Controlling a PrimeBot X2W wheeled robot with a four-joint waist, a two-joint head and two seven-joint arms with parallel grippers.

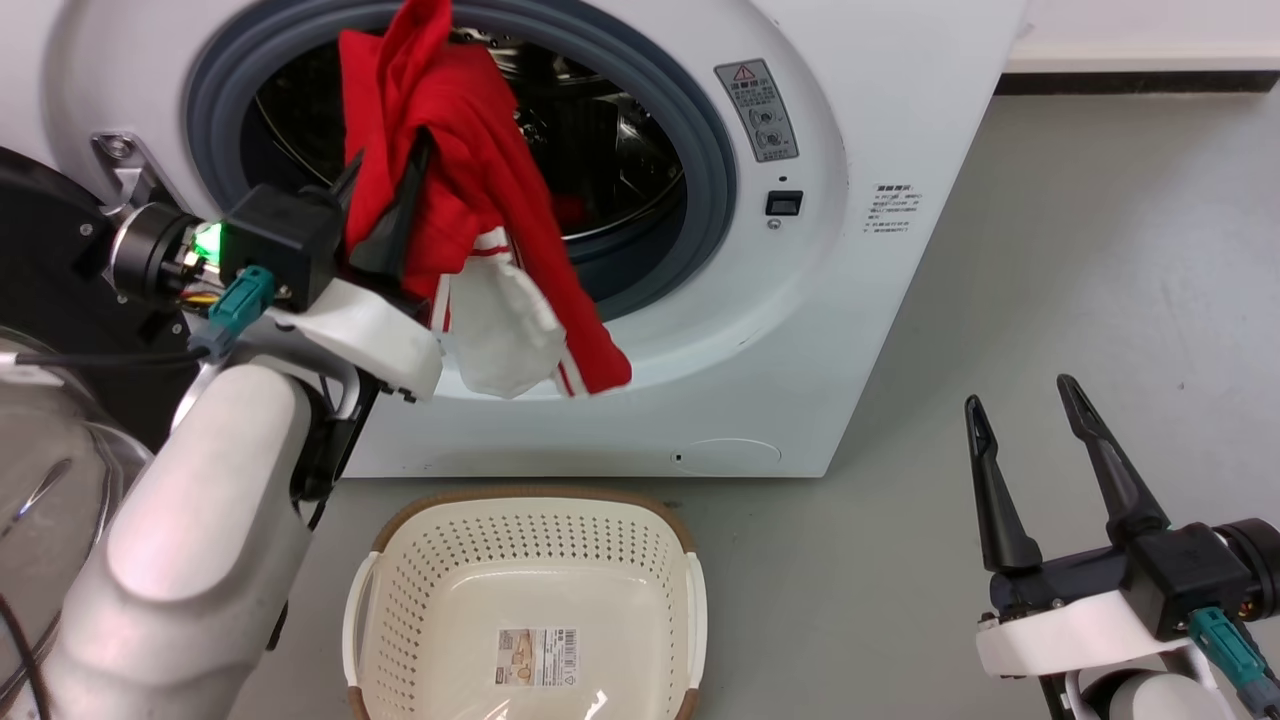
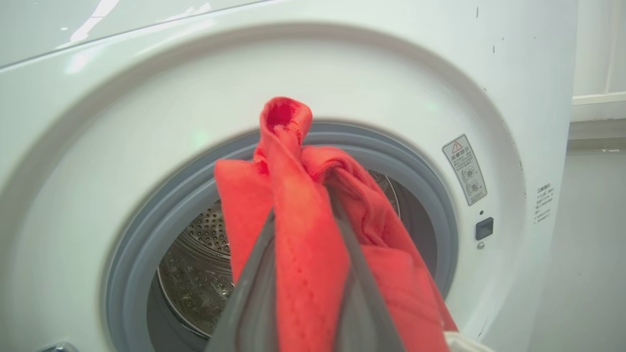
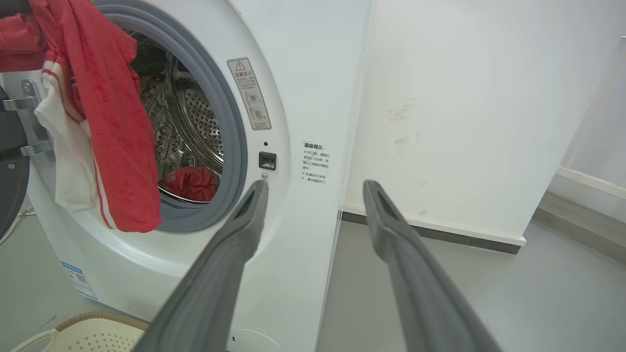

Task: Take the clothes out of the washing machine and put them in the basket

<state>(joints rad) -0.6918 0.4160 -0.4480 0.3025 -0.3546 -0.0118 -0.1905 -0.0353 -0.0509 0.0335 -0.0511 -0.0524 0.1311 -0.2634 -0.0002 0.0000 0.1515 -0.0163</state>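
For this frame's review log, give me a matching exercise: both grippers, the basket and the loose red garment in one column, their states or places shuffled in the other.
Column A
1. left gripper
2. right gripper
3. basket
4. loose red garment

Column B
a. on the floor before the washing machine, no clothes in it
b. jaws apart, holding nothing
c. lying low inside the drum
d. jaws shut on a hanging red garment

Pairs: 1-d, 2-b, 3-a, 4-c.
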